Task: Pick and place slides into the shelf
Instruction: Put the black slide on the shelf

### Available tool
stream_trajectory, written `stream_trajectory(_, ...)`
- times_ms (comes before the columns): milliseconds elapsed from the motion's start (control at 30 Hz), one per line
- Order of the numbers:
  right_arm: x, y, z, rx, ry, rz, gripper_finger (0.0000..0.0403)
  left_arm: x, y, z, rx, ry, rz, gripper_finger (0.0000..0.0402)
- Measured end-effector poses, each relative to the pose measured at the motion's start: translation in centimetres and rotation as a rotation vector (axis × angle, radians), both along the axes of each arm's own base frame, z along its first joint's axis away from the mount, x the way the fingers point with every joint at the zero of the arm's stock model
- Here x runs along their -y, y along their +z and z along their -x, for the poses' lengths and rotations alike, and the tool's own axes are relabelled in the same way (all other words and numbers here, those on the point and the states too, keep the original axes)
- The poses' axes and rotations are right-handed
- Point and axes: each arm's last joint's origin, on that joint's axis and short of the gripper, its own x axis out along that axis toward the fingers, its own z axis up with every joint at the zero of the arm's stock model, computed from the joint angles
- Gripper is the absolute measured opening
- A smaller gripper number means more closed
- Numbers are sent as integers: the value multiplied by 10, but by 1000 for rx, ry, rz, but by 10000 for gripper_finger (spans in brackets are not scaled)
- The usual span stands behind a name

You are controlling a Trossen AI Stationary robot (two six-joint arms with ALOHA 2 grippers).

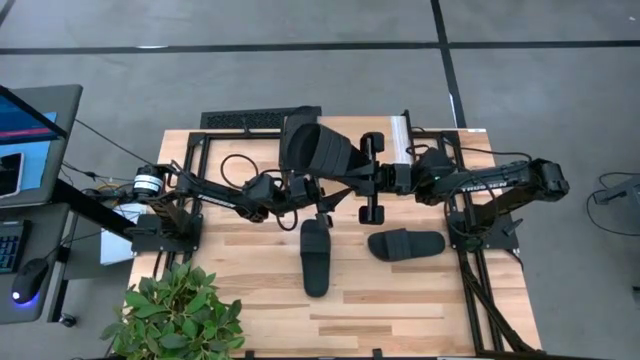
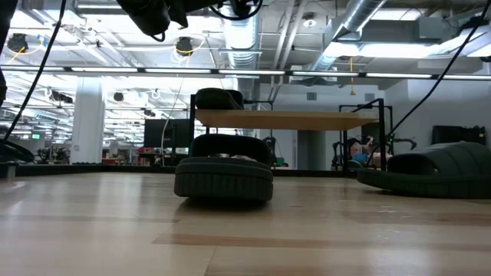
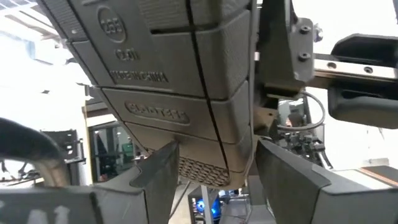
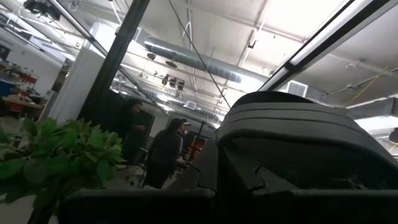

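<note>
- The held slide (image 1: 322,150) hangs above the middle of the bench's (image 1: 420,310) rear half, where the two arms meet. It is clear of the surface.
- The left end effector (image 3: 216,148) has its open fingers just short of this slide's ribbed sole. It is not clamped on the sole, with the sole's long axis running out ahead of the fingers.
- The right end effector (image 1: 385,180) holds the same slide on the opposite side. Its own view is filled by the slide's strap, and its fingers are together.
- The shelf (image 2: 307,119) stands toward the bench's rear edge. From above it is largely hidden under the arms and the raised slide, so it lies below and slightly behind the load. My judgement is that the move still needed is mainly a descent.
- The shelved slide (image 2: 219,98) already rests at one end of the shelf's top. The free room on the top runs toward the other end.
- The front slide (image 1: 315,258) lies mid-bench with its long axis pointing at the front edge. It is nearer the left arm.
- The side slide (image 1: 406,243) lies with its long axis parallel to the front edge. It is nearer the right arm.
- The held slide's long axis probably needs squaring to the shelf's depth before release.
</note>
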Motion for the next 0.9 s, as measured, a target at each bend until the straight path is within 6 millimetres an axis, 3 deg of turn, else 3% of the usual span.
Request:
stream_trajectory(733,0,-5,-2,-57,77,21,0,0,1,1,10,25,-23,201)
stream_trajectory(900,3,-5,-2,-66,90,23,0,0,1,1,4,34,-33,176)
